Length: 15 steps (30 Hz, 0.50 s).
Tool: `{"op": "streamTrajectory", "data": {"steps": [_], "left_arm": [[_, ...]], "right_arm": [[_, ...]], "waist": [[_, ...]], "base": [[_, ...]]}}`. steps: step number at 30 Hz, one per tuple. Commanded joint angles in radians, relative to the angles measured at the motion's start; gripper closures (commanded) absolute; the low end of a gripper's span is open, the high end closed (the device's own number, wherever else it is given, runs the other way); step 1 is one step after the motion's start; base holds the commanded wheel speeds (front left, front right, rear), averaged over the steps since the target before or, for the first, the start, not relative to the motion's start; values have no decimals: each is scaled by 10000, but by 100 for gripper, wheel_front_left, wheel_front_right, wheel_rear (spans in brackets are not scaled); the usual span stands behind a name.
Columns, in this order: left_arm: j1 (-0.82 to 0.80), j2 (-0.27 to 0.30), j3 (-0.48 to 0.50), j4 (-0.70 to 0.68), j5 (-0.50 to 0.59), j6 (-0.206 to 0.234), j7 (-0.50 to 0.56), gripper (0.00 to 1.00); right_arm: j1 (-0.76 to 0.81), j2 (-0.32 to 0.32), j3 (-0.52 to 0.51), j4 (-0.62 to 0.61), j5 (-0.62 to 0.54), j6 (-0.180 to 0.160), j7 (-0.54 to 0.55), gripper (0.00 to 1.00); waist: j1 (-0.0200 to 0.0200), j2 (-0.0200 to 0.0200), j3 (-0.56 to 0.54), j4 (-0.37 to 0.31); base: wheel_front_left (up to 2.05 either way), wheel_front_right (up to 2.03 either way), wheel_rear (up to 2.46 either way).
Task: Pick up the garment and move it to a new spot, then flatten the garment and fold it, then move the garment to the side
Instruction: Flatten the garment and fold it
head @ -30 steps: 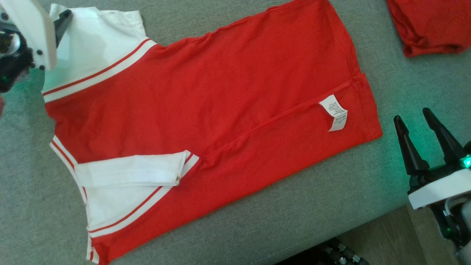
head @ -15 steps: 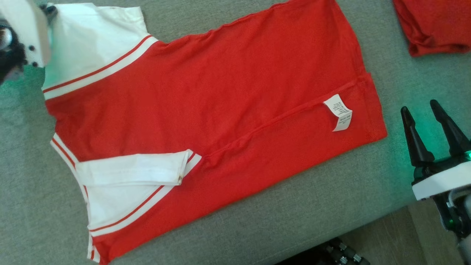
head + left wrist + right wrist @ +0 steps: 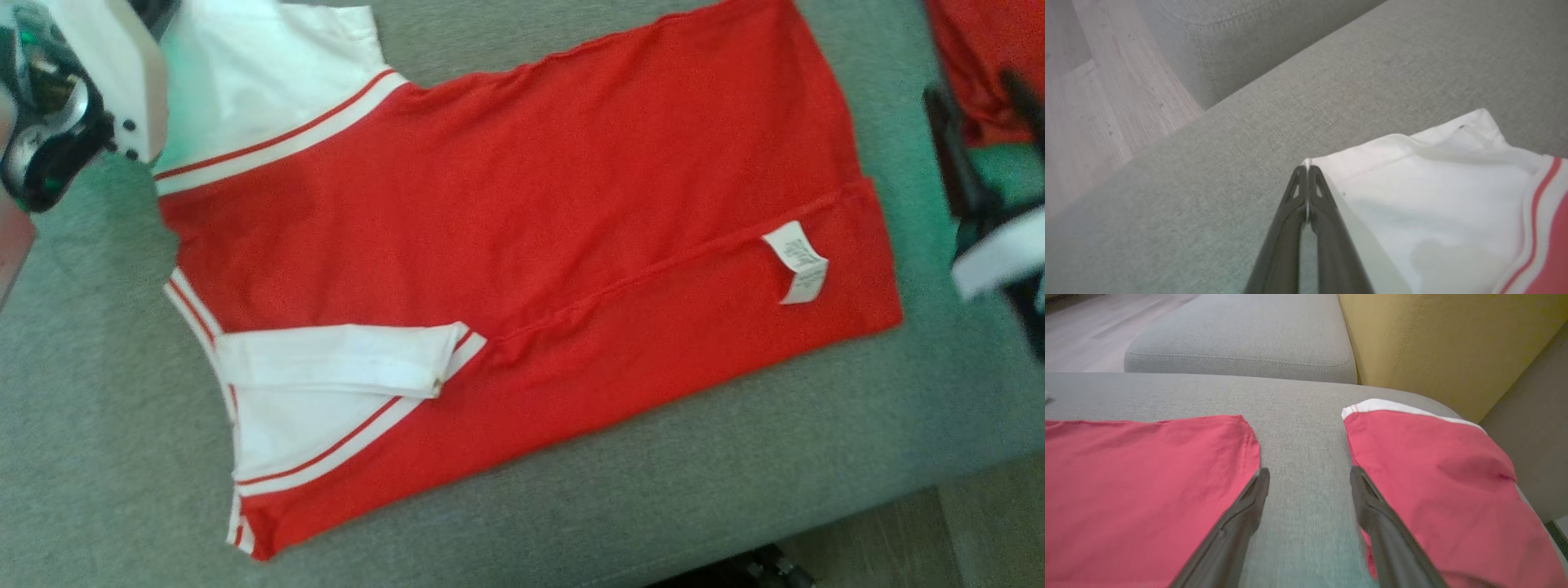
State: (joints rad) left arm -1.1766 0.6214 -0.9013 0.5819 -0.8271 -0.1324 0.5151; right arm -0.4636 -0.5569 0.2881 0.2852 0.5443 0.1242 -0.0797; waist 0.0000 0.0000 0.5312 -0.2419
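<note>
The garment (image 3: pixel 522 220) is a red shirt with white sleeves, spread flat on the grey sofa seat (image 3: pixel 98 457), a white label near its right hem. In the left wrist view my left gripper (image 3: pixel 1306 169) is shut on the corner of the garment's white far sleeve (image 3: pixel 1437 192), a sliver of cloth between the fingertips. Its white wrist housing (image 3: pixel 106 73) sits at the head view's top left. My right gripper (image 3: pixel 1310 473) is open and hovers over bare cushion beside the garment's red hem (image 3: pixel 1147 477); the head view has it blurred (image 3: pixel 976 90).
A second red garment (image 3: pixel 1433 477) with a white edge lies just right of the right gripper, also at the top right (image 3: pixel 971 57). A yellow cushion (image 3: pixel 1433 343) stands behind it. The seat's front edge drops to wooden floor (image 3: pixel 988 531).
My left gripper has shut on the white sleeve corner. My right gripper has moved forward, up the view, into the gap between the two garments. The camera has also shifted.
</note>
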Motion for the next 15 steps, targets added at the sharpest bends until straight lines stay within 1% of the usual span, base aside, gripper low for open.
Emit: {"op": "streamTrajectory", "data": {"steps": [1,3,7,10,15], "left_arm": [[-682,334,255,-232,80,18,-189,100],[-848,280,13,-208,38,18,-353,100],[-1158,200,-517,-202,-19,18,-639,100],[-1365,173,-862,-197,-102,18,-889,100],[-1636,131,-1413,-193,-315,17,-1176,100]], "right_arm": [[-432,-423,149,79,-26,65,298,0],[-1228,-370,486,608,15,65,884,0],[-2632,-456,1667,1557,-73,65,1840,0],[-3477,-484,2593,2208,-8,65,2243,0],[-4523,-605,3781,3381,-5,65,2579,0]], "waist": [[0,0,3,206],[0,0,15,378],[0,0,49,723],[0,0,81,939],[0,0,102,1270]], "base": [[0,0,0],[0,0,0],[0,0,0],[0,0,0],[0,0,0]]}}
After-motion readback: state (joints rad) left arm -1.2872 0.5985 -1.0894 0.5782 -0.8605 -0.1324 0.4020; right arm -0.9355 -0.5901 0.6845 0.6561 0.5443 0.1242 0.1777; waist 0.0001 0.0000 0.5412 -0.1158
